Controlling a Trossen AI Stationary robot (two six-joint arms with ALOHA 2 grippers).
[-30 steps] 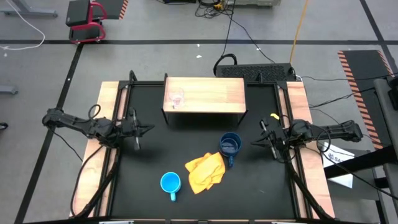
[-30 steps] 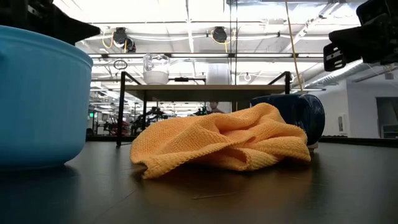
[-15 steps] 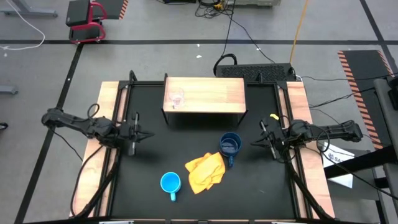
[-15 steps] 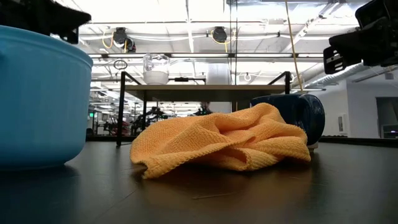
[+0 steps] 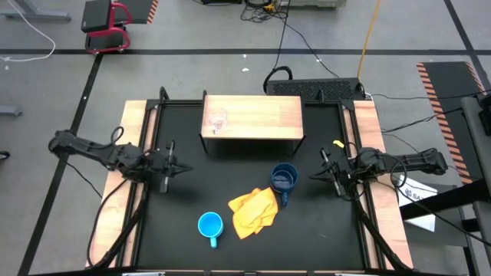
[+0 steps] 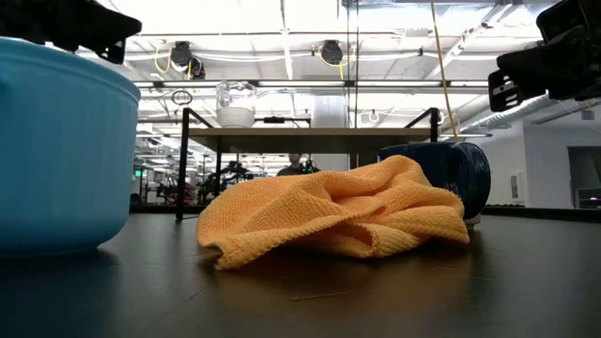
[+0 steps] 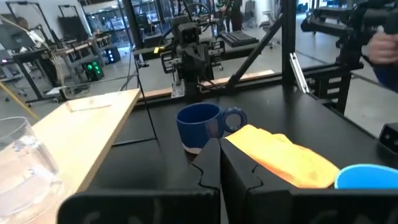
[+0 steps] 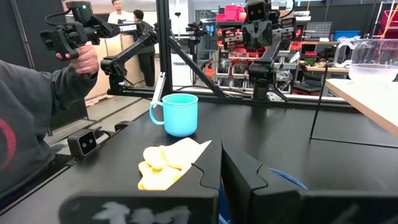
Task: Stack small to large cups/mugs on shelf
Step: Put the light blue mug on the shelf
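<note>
- High view: the shelf (image 5: 253, 116) stands at the far middle of the black tabletop (image 5: 192, 195). The glass cup (image 5: 218, 120) already sits on its top, toward the left end. The dark blue mug (image 5: 285, 179) stands in front of the shelf, right of centre, touching the yellow cloth (image 5: 253, 211). The light blue mug (image 5: 210, 225) stands near the front edge, apart from the cloth.
- High view, arms: the left gripper (image 5: 170, 165) hovers at the left side of the tabletop with jaws fully closed and empty. The right gripper (image 5: 328, 173) waits at the right side, jaws likewise closed on nothing.
- Low view: the light blue mug (image 6: 58, 150) fills the near left; the cloth (image 6: 333, 221) lies in the middle and partly covers the dark blue mug (image 6: 451, 174). The glass cup (image 6: 236, 104) shows on the shelf (image 6: 310, 132) behind.
- Left wrist view: the closed jaws point toward the dark blue mug (image 7: 199, 126), with the cloth (image 7: 283, 155) beside it and the glass cup (image 7: 25, 165) close by.
- Right wrist view: the light blue mug (image 8: 179, 114) stands upright beyond the cloth (image 8: 169, 163).
- Procedure, as judged: the light blue mug is likely next. Open the jaws before descending, grip the rim or the handle squarely, lift clear of the cloth, and set it beside the glass cup without knocking it.
</note>
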